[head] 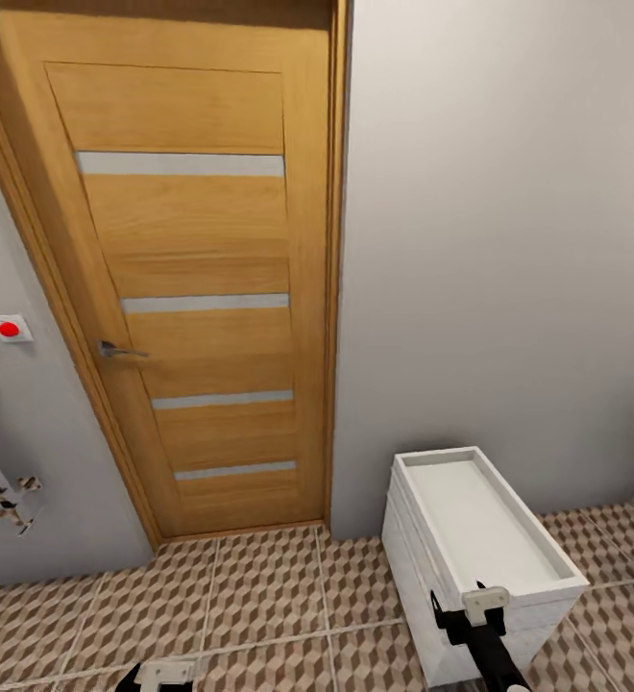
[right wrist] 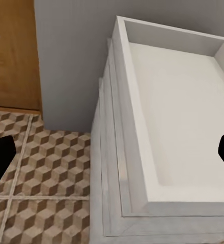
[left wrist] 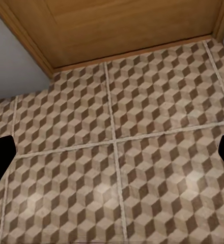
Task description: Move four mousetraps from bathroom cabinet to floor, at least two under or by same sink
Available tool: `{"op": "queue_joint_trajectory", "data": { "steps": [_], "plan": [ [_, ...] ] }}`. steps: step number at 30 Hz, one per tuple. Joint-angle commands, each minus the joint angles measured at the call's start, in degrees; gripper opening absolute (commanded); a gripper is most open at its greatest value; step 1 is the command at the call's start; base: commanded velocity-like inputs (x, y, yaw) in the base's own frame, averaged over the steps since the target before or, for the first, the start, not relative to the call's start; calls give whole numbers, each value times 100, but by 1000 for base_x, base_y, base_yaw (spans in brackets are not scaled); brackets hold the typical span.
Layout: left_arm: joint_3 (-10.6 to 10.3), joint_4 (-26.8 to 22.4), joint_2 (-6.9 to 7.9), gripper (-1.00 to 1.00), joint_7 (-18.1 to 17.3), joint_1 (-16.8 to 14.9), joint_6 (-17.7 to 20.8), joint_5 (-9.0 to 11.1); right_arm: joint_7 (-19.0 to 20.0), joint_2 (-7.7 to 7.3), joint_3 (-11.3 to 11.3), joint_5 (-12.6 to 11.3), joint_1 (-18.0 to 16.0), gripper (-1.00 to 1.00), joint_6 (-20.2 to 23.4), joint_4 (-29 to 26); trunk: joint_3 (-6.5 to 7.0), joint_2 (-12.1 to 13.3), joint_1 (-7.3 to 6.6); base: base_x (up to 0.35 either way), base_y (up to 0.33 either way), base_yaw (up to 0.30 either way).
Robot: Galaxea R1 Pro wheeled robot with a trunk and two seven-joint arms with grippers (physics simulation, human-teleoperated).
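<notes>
1. No mousetraps in frame; the views face one wooden door (head: 202, 288), the bathroom floor (head: 259, 596) and one white cabinet (head: 480, 538).
2. Left hand (left wrist: 112, 157) and right hand (right wrist: 112, 157): fingers spread apart, nothing held.
3. Judgement: traps are light, stiff, maybe snappy; pinch the board edges, avoid the wire.

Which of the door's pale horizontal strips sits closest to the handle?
The second strip from the top on the wooden door. It sits just above the chrome handle; the top strip is far higher and the lower two lie below the handle, toward the floor.
</notes>
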Motion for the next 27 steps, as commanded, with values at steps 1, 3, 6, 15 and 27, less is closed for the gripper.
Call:
{"op": "queue_joint_trajectory", "data": {
  "steps": [1, 3, 6, 15, 27],
  "plan": [
    [-49, 25, -4, 100, 11, -13, -33, 42, -58, 0, 36, 43, -4, 100, -8, 3, -13, -13, 4, 0, 0, 281],
    [-51, 24, -4, 100, 11, -14, -33, 42, -58, 1, 37, 43, -4, 100, -8, 3, -13, -13, 4, 0, 0, 282],
    [-50, 24, -4, 100, 11, -11, -33, 42, -58, 2, 32, 43, -4, 100, -8, 3, -13, -13, 4, 0, 36, 282],
    [-50, 25, -4, 100, 11, -13, -33, 42, -58, 3, 33, 43, -4, 100, -6, 3, -13, -13, 4, 0, 115, 282],
    [-49, 25, -4, 100, 11, -13, -33, 42, -58, 3, 34, 43, -4, 100, -8, 3, -13, -13, 4, 0, 96, 282]
  ]
}}
